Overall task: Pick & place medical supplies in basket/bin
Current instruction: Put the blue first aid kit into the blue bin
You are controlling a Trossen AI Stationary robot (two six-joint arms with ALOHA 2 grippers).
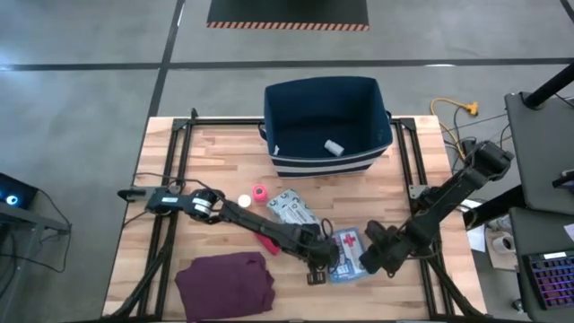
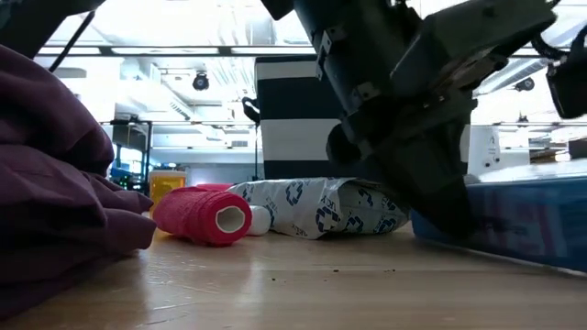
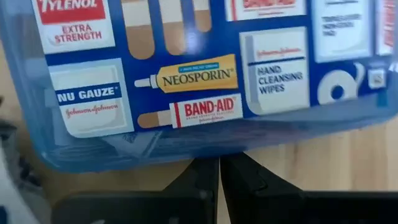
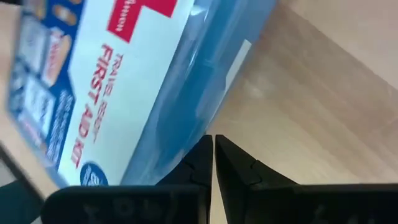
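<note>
The blue first-aid pouch with a red cross (image 1: 347, 252) lies flat on the table near its front edge, between my two grippers. My left gripper (image 1: 320, 261) is shut at the pouch's left side and my right gripper (image 1: 370, 255) is shut at its right side. The grey-white printed packet (image 1: 291, 208), a pink roll (image 1: 259, 193), a small white roll (image 1: 244, 201) and a red roll (image 1: 267, 242) lie on the table left of the pouch. The navy bin (image 1: 327, 121) stands at the far edge with a small white roll (image 1: 334, 146) inside. My left gripper has its shut fingertips (image 3: 211, 165) at the pouch's clear blue edge (image 3: 217, 146), below the printed side. It comes in low from the table's left. I cannot tell whether the tips touch the edge. My right gripper has its shut fingertips (image 4: 205, 149) at the pouch's opposite clear edge (image 4: 186, 134), coming in low from the table's right. I cannot tell whether they touch it.
A folded maroon cloth (image 1: 224, 283) lies at the near left corner and fills the left of the low view (image 2: 46, 183). My left arm lies over the red roll. Bare wood shows between the bin and the pouch.
</note>
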